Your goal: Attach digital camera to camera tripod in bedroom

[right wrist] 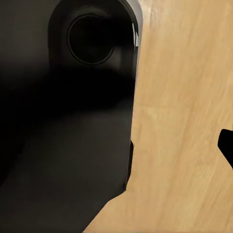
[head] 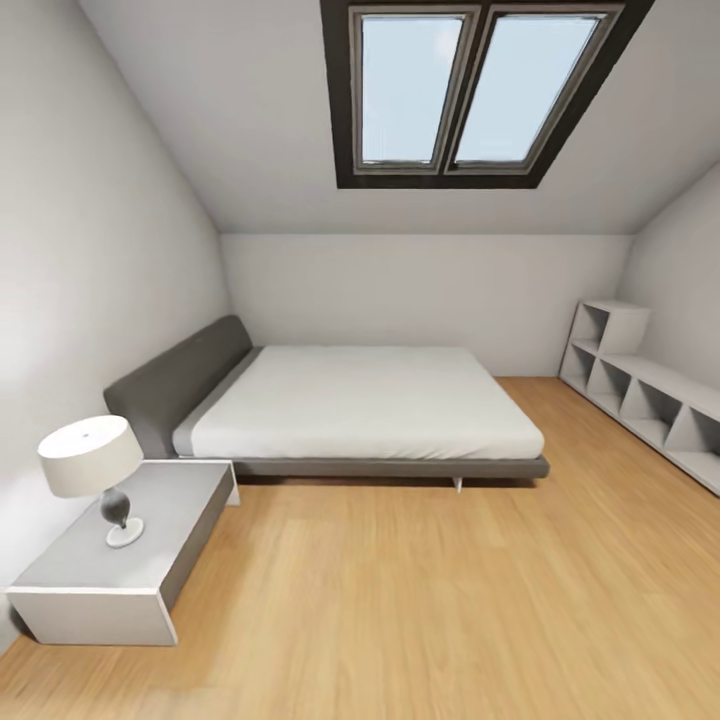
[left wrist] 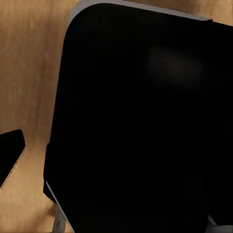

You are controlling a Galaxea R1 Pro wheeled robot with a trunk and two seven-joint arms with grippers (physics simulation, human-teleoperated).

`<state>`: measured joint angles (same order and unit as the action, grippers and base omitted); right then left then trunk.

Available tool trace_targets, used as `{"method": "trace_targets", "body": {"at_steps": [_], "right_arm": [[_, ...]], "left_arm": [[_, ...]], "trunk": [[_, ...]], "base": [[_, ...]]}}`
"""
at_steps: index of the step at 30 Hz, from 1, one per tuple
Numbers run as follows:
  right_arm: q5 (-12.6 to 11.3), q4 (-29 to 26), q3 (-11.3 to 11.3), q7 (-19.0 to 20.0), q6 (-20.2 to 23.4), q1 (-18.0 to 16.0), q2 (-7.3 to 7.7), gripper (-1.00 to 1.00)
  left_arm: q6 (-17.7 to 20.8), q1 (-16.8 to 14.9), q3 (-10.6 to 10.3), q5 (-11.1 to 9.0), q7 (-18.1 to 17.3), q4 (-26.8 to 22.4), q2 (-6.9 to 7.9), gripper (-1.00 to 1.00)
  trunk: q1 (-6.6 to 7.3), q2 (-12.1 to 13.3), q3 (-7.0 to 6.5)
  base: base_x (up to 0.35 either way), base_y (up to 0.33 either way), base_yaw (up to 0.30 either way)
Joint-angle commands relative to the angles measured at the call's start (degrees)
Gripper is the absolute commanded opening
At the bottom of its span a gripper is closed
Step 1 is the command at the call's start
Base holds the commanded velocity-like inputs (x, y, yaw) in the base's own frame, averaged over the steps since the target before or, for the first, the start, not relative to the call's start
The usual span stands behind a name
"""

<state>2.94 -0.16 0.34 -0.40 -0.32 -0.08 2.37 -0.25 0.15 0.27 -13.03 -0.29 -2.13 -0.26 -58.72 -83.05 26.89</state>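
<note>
The head view takes in the bedroom, and going from left to right it shows a low white bedside cabinet [head: 150,545] against the left wall with a white drum-shaded table lamp on a small grey base [head: 95,470] on top. Next comes a low grey upholstered bed with a pale mattress [head: 350,410], then a stretch of light wood plank floor [head: 400,600], and finally a white stepped cube shelf [head: 650,395] along the right wall. A dark-framed double skylight [head: 480,85] sits in the sloped ceiling above the bed.

I judge the step in hand to be a search. Neither the digital camera nor the camera tripod appears among these furnishings, so where they stand cannot be told from here. To do this well, the robot would turn its head and base slowly through the rest of the room, keeping both arms tucked so nothing gets clipped on the way.

Both wrist views look down past dark, rounded robot bodywork [left wrist: 141,121] onto the plank floor. A small black tip [right wrist: 226,145] shows at the edge of the right wrist view. Whether either claw is spread or pressed together cannot be told, and nothing seen suggests that either one holds anything.
</note>
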Motion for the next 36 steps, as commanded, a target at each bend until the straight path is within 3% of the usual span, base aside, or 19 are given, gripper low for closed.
{"method": "trace_targets", "body": {"at_steps": [1,18,36], "right_arm": [[0.3,0.0,0.0,0.0,0.0,0.0,0.01,1.00],[0.3,0.0,0.0,0.0,0.0,0.0,0.01,1.00],[0.2,0.0,0.0,0.0,0.0,0.0,-0.04,1.00]], "left_arm": [[0.0,0.0,0.0,-0.4,0.0,-0.1,-0.01,1.00],[-0.1,0.0,0.0,-0.3,0.0,-0.1,-0.07,1.00],[-0.1,0.0,-0.1,-0.2,0.0,-0.1,-0.18,1.00]], "trunk": [[-0.01,0.0,0.04],[-0.01,0.0,0.04],[-0.01,0.0,0.04]], "base": [[0.053,0.128,0.000],[0.011,0.058,0.000],[0.000,0.288,0.000]]}}
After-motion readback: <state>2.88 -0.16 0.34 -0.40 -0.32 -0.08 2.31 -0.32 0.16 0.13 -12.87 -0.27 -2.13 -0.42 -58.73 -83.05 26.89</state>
